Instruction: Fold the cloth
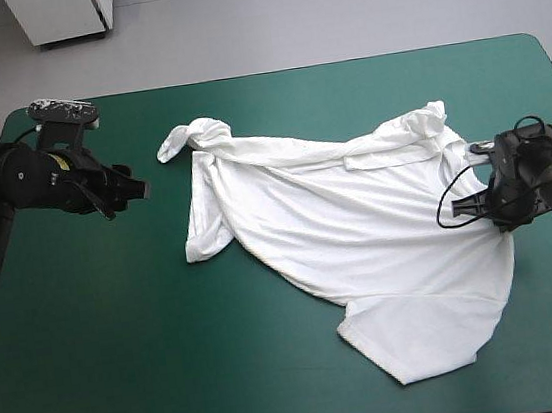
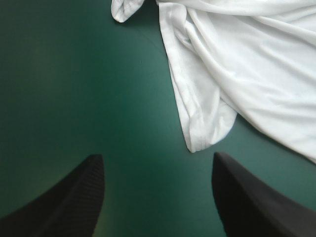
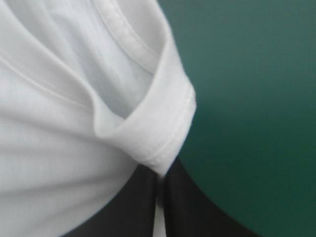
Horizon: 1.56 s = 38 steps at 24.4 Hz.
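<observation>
teal-green bench (image 1: pixel 95 370) carries t-shirt (image 1: pixel 359 226), spread; my right hand (image 3: pixel 160 180) clamps its hem, my left hand (image 2: pixel 157 157) gapes empty before it.

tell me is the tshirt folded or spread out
Spread, not folded: the T-shirt lies loose and wrinkled across the table. The right end effector is shut on its edge; the left end effector stands open.

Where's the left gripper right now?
In the high view the left gripper hangs open over bare teal-green cover on the left side, just short of the T-shirt and touching no cloth.
</observation>
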Each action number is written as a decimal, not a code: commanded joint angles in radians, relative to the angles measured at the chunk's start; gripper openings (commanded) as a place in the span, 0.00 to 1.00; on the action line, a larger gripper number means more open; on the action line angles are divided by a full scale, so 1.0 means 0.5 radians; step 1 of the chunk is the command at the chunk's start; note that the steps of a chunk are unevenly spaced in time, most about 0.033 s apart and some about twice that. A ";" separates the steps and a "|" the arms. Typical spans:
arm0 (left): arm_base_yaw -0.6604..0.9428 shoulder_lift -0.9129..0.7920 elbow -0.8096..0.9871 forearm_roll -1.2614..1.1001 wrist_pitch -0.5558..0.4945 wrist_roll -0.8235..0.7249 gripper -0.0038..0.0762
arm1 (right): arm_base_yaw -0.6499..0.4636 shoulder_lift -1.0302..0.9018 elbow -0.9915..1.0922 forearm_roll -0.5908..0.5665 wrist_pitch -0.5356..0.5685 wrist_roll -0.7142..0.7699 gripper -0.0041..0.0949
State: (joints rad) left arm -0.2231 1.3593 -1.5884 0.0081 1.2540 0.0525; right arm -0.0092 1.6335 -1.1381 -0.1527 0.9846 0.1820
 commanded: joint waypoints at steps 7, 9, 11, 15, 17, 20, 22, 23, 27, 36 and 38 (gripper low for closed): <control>-0.002 -0.057 -0.048 0.003 -0.086 -0.024 0.62 | -0.507 0.032 -0.512 -0.218 -0.126 0.057 0.02; -0.002 -0.057 -0.048 0.003 -0.121 -0.024 0.62 | -0.638 0.183 -0.740 -0.153 -0.142 0.037 0.02; -0.002 -0.057 -0.048 0.003 -0.130 -0.015 0.62 | -0.695 0.364 -1.044 -0.062 -0.185 -0.034 0.02; -0.002 -0.057 -0.048 0.003 -0.130 -0.005 0.62 | -0.695 0.727 -1.631 0.012 -0.146 -0.080 0.02; -0.002 -0.057 -0.048 0.006 -0.130 -0.009 0.62 | -0.695 0.942 -1.996 0.028 -0.010 -0.148 0.02; -0.002 -0.057 -0.048 0.006 -0.133 -0.009 0.62 | -0.695 1.247 -2.476 0.046 0.195 -0.216 0.02; -0.002 -0.057 -0.048 0.006 -0.134 -0.009 0.62 | -0.695 1.391 -2.698 0.051 0.277 -0.245 0.02; -0.002 -0.057 -0.048 0.006 -0.137 -0.009 0.62 | -0.695 1.429 -2.742 0.051 0.306 -0.270 0.02; -0.002 -0.057 -0.048 0.006 -0.138 -0.009 0.62 | -0.695 1.475 -2.832 0.148 0.431 -0.291 0.05; -0.002 -0.057 -0.048 0.010 -0.095 -0.009 0.62 | -0.695 1.253 -2.832 0.466 0.535 -0.309 0.64; -0.002 -0.057 -0.048 0.010 -0.089 -0.009 0.62 | -0.695 1.150 -2.828 0.466 0.535 -0.305 0.63</control>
State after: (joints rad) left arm -0.2231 1.3593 -1.5884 0.0109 1.2426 0.0536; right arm -0.3502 2.3669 -2.5197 0.0703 1.2539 0.0365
